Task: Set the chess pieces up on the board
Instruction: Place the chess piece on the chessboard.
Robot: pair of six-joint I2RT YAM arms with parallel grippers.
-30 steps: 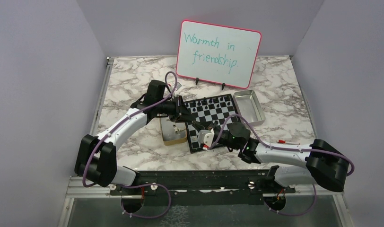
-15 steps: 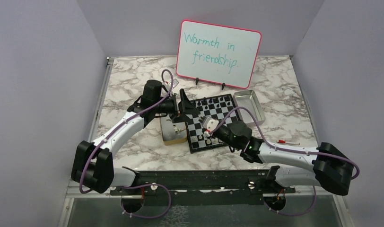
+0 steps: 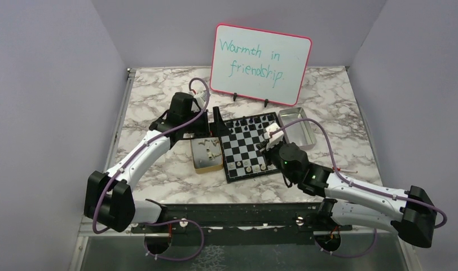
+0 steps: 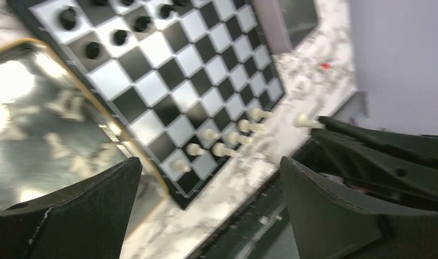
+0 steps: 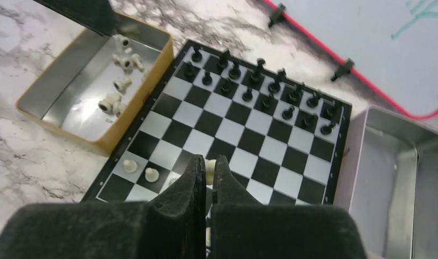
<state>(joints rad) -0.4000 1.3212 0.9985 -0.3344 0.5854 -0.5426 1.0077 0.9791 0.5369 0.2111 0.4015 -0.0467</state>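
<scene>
The board [image 3: 245, 148] lies mid-table, with black chess pieces [image 5: 260, 81] filling its two far rows. Several cream pieces [image 5: 150, 174] stand in its near rows, also seen in the left wrist view [image 4: 209, 133]. My right gripper [image 5: 207, 164] hovers over the board's near middle, shut on a cream piece [image 5: 210, 167] that shows between its tips. In the top view the right gripper [image 3: 270, 137] is above the board's right half. My left gripper [image 4: 211, 162] is wide open with nothing between its fingers, and it hangs above the board's left edge [image 3: 214, 124].
A tan box [image 3: 207, 164] beside the board's left edge holds loose cream pieces [image 5: 120, 86]. An empty silver tray [image 3: 299, 129] sits at the board's far right. A pink-framed whiteboard [image 3: 260, 56] stands behind the board.
My left gripper has opened wide and drawn back to the board's left edge. My right gripper has moved from the board's left middle toward its right, still shut.
</scene>
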